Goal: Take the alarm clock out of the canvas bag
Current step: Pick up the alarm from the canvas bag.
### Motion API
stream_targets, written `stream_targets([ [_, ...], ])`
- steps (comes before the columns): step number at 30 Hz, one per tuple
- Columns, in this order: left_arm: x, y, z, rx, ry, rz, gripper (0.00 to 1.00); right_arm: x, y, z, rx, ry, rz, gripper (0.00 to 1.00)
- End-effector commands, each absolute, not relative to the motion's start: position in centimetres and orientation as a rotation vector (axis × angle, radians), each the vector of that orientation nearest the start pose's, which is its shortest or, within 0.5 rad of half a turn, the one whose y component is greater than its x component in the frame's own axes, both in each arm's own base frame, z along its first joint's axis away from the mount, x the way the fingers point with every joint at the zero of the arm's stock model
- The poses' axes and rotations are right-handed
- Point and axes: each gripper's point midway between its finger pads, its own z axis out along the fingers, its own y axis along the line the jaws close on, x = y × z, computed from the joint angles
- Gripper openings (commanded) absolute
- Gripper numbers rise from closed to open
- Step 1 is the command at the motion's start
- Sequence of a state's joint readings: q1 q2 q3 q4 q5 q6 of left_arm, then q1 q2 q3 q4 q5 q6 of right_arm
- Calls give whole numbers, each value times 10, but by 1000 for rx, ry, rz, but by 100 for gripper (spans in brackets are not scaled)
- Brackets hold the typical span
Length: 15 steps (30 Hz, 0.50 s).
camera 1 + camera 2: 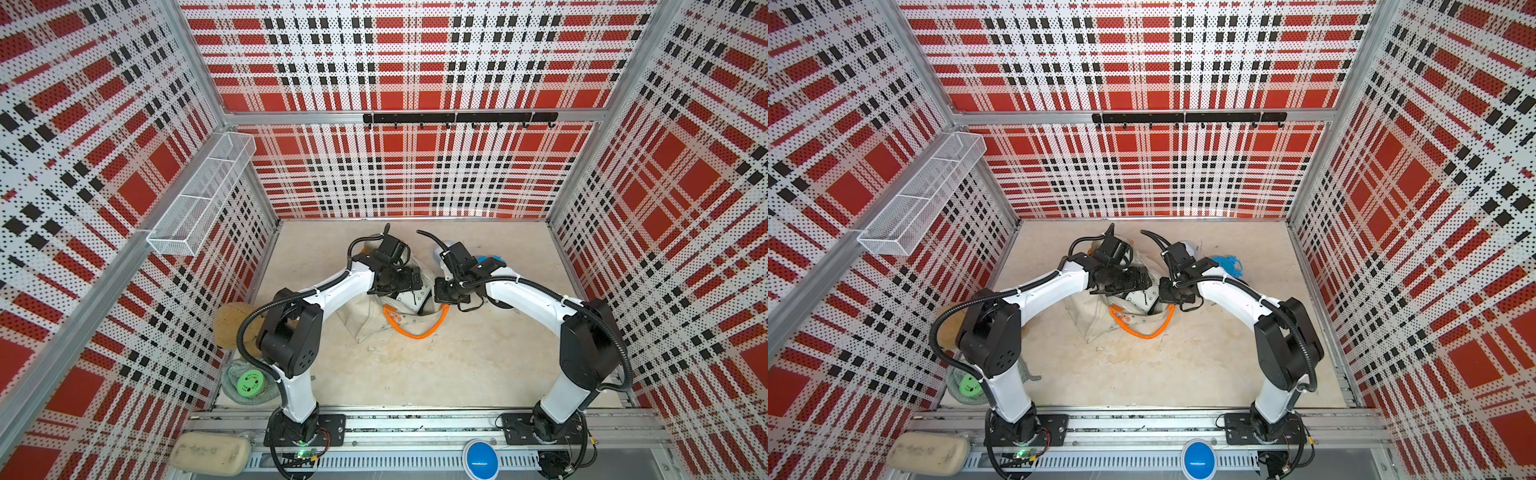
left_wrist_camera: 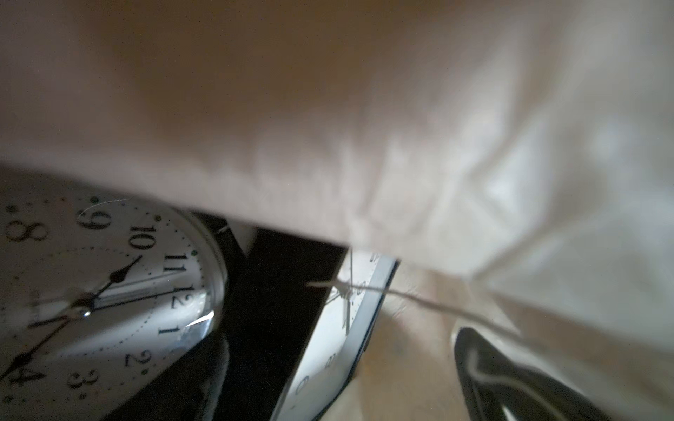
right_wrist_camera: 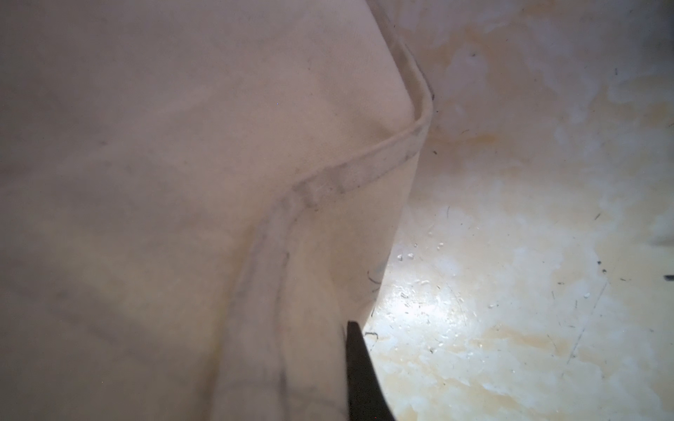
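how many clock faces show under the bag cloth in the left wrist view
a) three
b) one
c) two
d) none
c: a round clock face with numerals sits beside a second clock face in a straight-edged frame, both under the canvas bag cloth.

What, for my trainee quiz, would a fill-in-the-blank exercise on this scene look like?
1. The canvas bag has ___ strap handles.
2. In the left wrist view, ___ clock faces show under the cloth: a round clock and a straight-edged clock.
3. The tan plush toy lies beside the ___ arm.
Missing words: orange; two; left.
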<state>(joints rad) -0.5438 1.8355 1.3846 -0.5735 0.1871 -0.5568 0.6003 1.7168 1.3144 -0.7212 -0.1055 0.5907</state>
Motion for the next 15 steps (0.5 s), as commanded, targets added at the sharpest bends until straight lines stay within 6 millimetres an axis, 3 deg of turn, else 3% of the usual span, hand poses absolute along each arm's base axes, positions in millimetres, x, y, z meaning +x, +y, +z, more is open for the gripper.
stream_targets([
  [1, 377, -238, 65, 55, 2807, -443, 99, 331, 246, 101, -61, 2824, 432, 3],
  [9, 377, -219, 52, 77, 2822, -234, 99, 331, 249, 101, -72, 2829, 443, 3],
  [15, 374, -224, 38, 88, 2867, -267, 99, 332, 249, 101, -77, 2830, 439, 3],
])
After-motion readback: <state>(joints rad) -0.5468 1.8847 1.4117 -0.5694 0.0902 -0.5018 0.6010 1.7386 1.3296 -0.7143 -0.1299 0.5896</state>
